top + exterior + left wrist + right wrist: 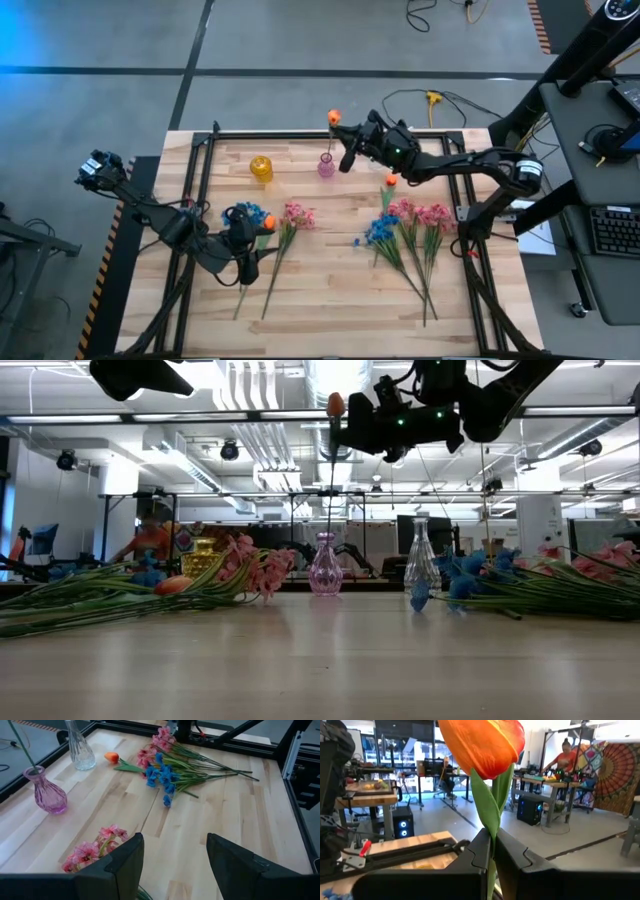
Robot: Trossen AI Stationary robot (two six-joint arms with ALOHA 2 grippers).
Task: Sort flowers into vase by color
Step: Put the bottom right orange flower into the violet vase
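We see orange tulip standing straight up, stem going down into pink vase. Right gripper squeezes stem tight. Three vases: pink, yellow, clear. Two flower piles lie flat. Left gripper hangs open over left pile, holding nothing.

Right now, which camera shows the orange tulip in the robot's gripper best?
The right wrist view: the tulip fills the picture, its stem pinched in the shut right gripper. The low view shows it small, its stem reaching down into the pink vase. The high view shows an orange dot. The left wrist view shows only its stem.
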